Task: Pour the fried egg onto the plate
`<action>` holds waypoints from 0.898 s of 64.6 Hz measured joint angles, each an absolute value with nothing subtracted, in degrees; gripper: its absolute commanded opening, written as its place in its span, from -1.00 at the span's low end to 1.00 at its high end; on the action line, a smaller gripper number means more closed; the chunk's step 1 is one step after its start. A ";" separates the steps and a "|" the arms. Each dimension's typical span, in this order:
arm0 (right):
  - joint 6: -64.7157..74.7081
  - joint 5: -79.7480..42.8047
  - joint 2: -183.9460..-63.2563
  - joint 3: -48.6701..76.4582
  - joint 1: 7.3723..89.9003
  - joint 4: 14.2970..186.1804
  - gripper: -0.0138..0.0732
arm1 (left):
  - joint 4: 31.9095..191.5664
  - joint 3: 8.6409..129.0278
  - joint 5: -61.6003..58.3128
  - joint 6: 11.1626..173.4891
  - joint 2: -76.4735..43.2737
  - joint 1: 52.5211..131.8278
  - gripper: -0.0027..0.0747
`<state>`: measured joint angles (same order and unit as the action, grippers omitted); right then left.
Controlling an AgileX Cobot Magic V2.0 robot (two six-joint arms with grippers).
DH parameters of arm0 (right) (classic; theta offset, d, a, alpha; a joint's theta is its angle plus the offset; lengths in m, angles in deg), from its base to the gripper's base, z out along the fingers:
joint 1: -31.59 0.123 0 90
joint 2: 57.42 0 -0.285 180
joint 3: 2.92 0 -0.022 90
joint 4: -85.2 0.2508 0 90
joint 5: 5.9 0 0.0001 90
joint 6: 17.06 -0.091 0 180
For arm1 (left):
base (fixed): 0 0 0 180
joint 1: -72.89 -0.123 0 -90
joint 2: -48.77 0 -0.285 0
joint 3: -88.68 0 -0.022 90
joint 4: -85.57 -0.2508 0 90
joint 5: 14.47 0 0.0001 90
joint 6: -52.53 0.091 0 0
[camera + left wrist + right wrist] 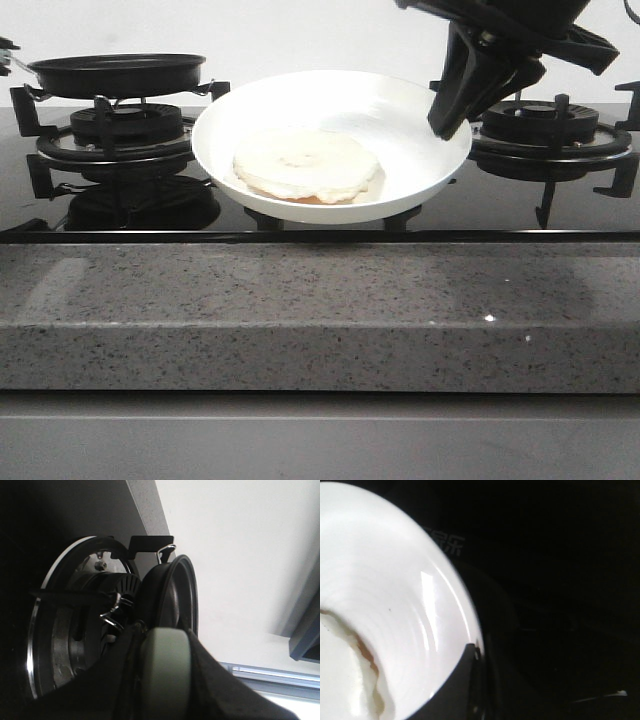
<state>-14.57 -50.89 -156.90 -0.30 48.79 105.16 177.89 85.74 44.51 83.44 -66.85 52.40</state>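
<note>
fried egg [306, 165]: lies in the plate, toward its 7 o'clock side
plate [400, 110]: white, tilted, between the burners
my right end effector [450, 118]: grasping plate rim at 2 o'clock
my left end effector [165, 680]: clenched on pan handle
pan [118, 72]: black, over left burner [112, 135]

plate [400, 120] white | fried egg [305, 165] pale cream | pan [118, 72] black

Bright even light washing out the plate [400, 110] in front view, glare streaking its rim at the right wrist, left wrist foreground blurring, dark areas losing detail
</note>
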 measured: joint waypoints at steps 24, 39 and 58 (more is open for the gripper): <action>-14.57 -50.89 -156.90 -0.30 48.79 105.16 -0.84 | 178.32 85.74 44.60 83.32 -67.11 52.40 -0.45; -14.57 -50.89 -156.90 -0.30 48.79 105.16 -0.84 | 178.80 85.74 44.72 83.73 -67.11 51.23 0.33; -14.57 -50.89 -156.90 -0.30 48.79 105.16 -0.84 | 178.80 85.74 47.96 84.66 -67.11 44.50 0.43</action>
<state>-14.57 -50.89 -156.90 -0.30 48.79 105.16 178.80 85.74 47.96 84.66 -67.11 44.50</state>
